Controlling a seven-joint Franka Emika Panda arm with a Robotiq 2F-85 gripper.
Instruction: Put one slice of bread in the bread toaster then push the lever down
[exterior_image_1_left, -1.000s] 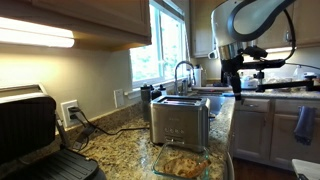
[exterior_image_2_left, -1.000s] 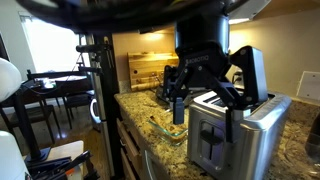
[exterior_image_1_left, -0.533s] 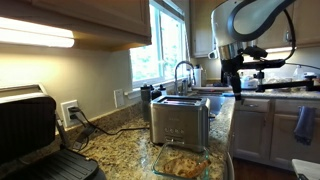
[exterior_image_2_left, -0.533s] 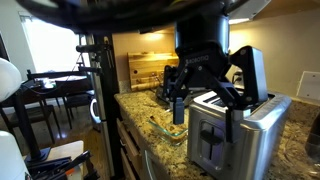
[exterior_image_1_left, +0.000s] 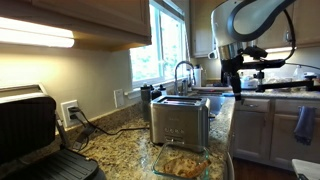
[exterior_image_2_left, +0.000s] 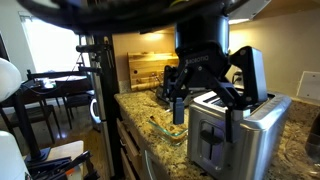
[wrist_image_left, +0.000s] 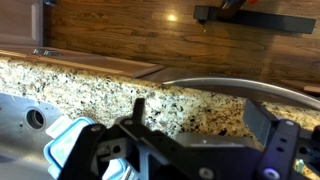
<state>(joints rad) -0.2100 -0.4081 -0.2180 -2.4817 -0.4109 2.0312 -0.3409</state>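
Observation:
The brushed-steel bread toaster (exterior_image_1_left: 180, 121) stands on the granite counter; it also shows in an exterior view (exterior_image_2_left: 240, 135). Several tan slices of bread (exterior_image_1_left: 182, 160) lie in a clear glass dish (exterior_image_1_left: 160, 165) in front of it. My gripper (exterior_image_1_left: 238, 88) hangs open and empty, high above the counter's sink side, apart from the toaster and the bread. In an exterior view the gripper (exterior_image_2_left: 205, 108) looms in front of the toaster. The wrist view shows its open fingers (wrist_image_left: 200, 108) over speckled granite; part of the toaster but no bread shows there.
A black hinged grill press (exterior_image_1_left: 35, 135) stands open at the counter's end. A faucet (exterior_image_1_left: 183, 72) and sink lie behind the toaster by the window. A steel sink with a drain (wrist_image_left: 30, 118) and a curved metal rim (wrist_image_left: 240, 88) show in the wrist view. A cutting board (exterior_image_2_left: 145, 70) leans on the wall.

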